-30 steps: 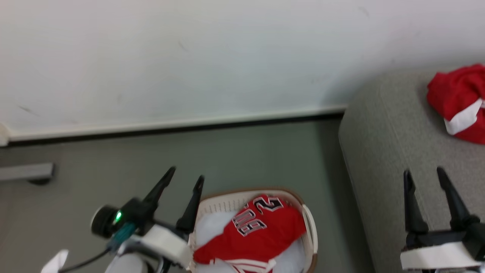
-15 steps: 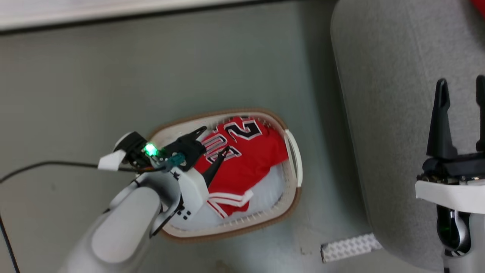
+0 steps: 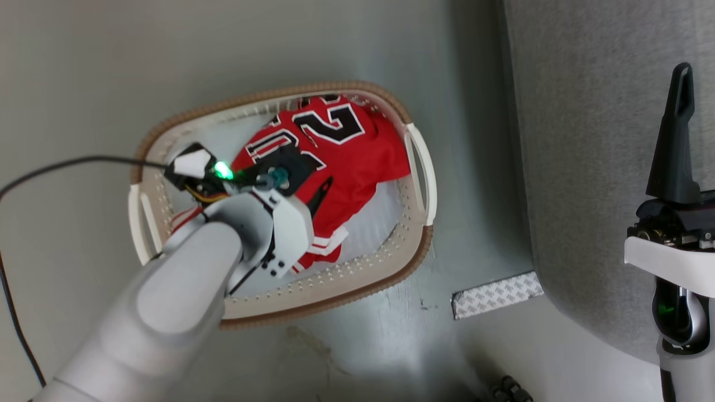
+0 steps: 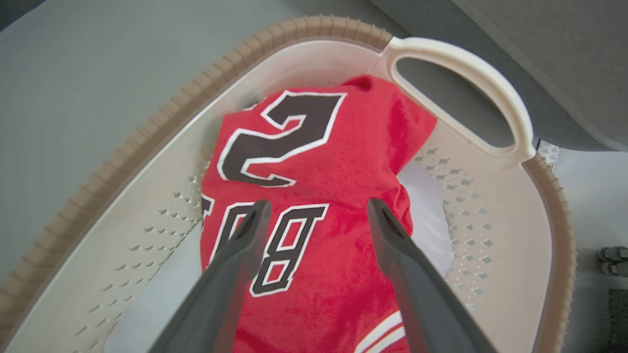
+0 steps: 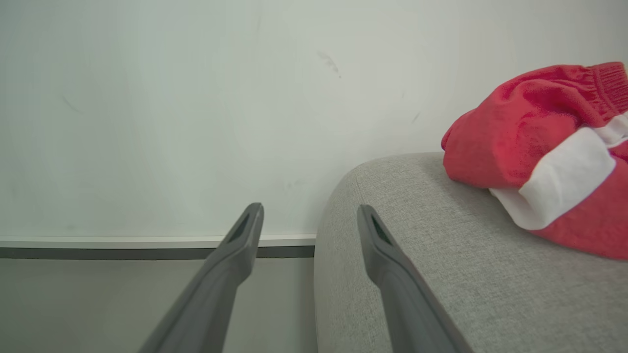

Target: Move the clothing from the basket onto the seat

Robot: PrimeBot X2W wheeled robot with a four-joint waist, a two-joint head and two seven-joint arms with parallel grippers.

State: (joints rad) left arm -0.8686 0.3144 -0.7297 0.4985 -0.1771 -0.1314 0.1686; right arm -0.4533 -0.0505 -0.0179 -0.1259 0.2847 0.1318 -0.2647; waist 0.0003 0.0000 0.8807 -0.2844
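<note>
The cream basket (image 3: 335, 293) with a brown rim stands on the grey floor, left of the grey seat (image 3: 586, 139). In it a red jersey (image 3: 357, 151) with black numerals lies on the pale white bottom (image 3: 380, 218). My left gripper (image 4: 318, 203) is open and reaches down into the basket, its fingertips spread over the jersey (image 4: 338, 162); whether they touch the cloth I cannot tell. My right gripper (image 5: 309, 211) is open and empty, held at the edge of the seat (image 5: 417, 245); one of its fingers (image 3: 676, 151) rises over the seat. A red garment with a white stripe (image 5: 539, 142) lies on the seat.
A patterned strip of tape (image 3: 497, 294) lies on the floor between basket and seat. A black cable (image 3: 56, 167) runs from my left wrist across the floor. A white wall with a dark skirting (image 5: 147, 245) stands behind the seat.
The head camera has tilted down, so the whole picture has shifted. My left gripper has gone from beside the basket down into it, over the jersey. Both grippers stayed open.
</note>
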